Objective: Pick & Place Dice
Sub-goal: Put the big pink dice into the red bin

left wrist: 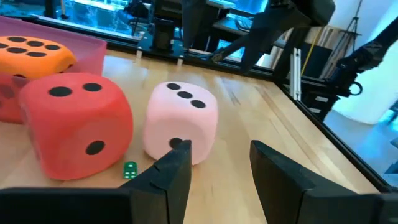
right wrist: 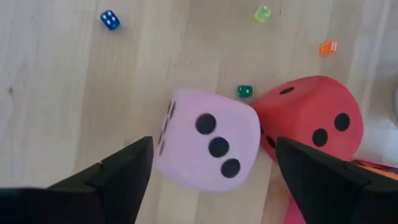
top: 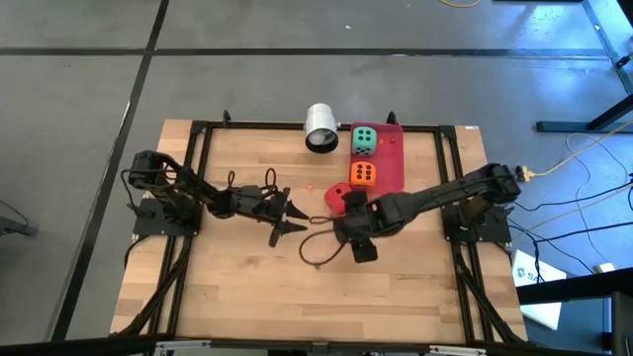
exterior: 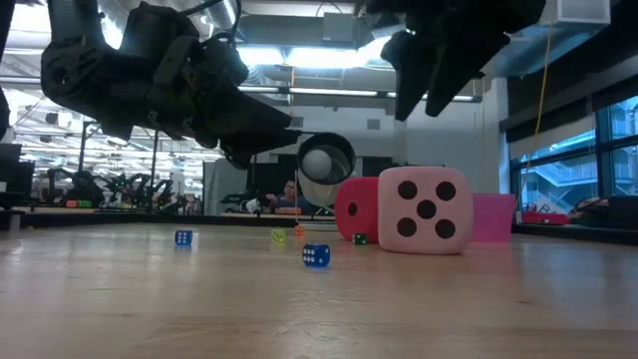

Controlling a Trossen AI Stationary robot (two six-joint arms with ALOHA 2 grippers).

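Pink die [right wrist: 208,146] under right hand [right wrist: 211,165] | fingers spread | apart

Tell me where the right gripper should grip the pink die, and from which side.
Come straight down from above, where the open right gripper already hangs over the pink die. Pinch two opposite flat side faces, preferably not the side nearest the red die, which sits close beside it and leaves little finger room.

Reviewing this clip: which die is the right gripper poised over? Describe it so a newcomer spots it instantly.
Start at the flat red rectangular tray on the far side of the wooden table. Just off its near corner, two soft cubes sit side by side on bare wood. The right gripper, fingers open, hangs over the pink die, three pips up; its neighbour, the red die, is darker.
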